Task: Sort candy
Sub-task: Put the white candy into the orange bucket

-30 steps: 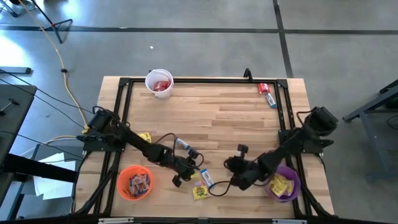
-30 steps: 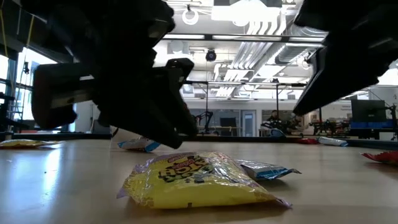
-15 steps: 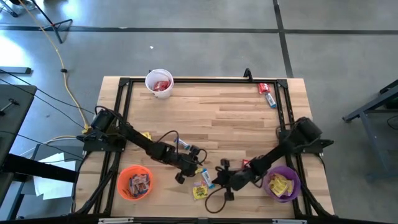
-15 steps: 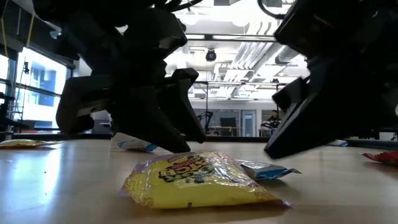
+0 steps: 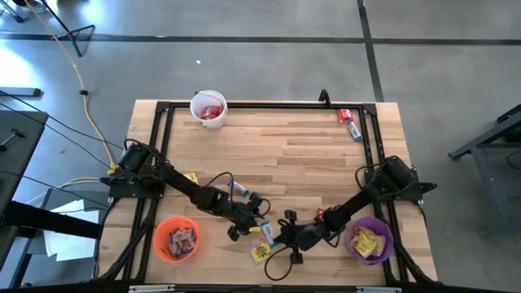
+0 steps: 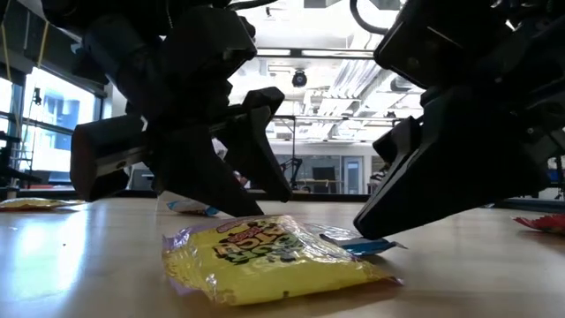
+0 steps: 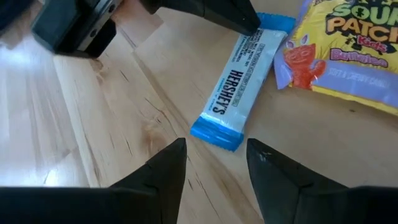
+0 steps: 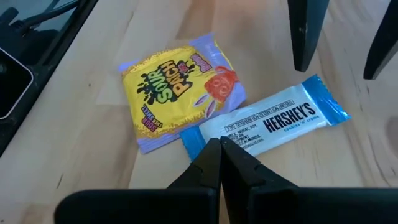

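On a pale wooden table [image 5: 309, 150] framed by black rails, two dark arms converge near the six o'clock edge, where the chief hazard is a collision: the left gripper [image 7: 214, 165] and right gripper [image 8: 221, 163] both crowd the same slim blue-and-white wrapped bar [image 7: 239, 84], and either could knock the other or skid the bar away. The left gripper's fingers stand apart and hold nothing, poised at one end of the bar; the right gripper's fingers are pressed together, empty, their tips on or just above the bar's other end, so a push there could shove the candy rather than lift it. A yellow crinkled candy packet [image 8: 177, 93] touches the bar and could be dragged along or caught in a grasp meant for one piece. An orange cup [image 5: 176, 238] at seven o'clock, a purple cup [image 5: 370, 240] at five and a white cup [image 5: 208, 107] at eleven already hold candy; loose pieces remain at one and nine o'clock.
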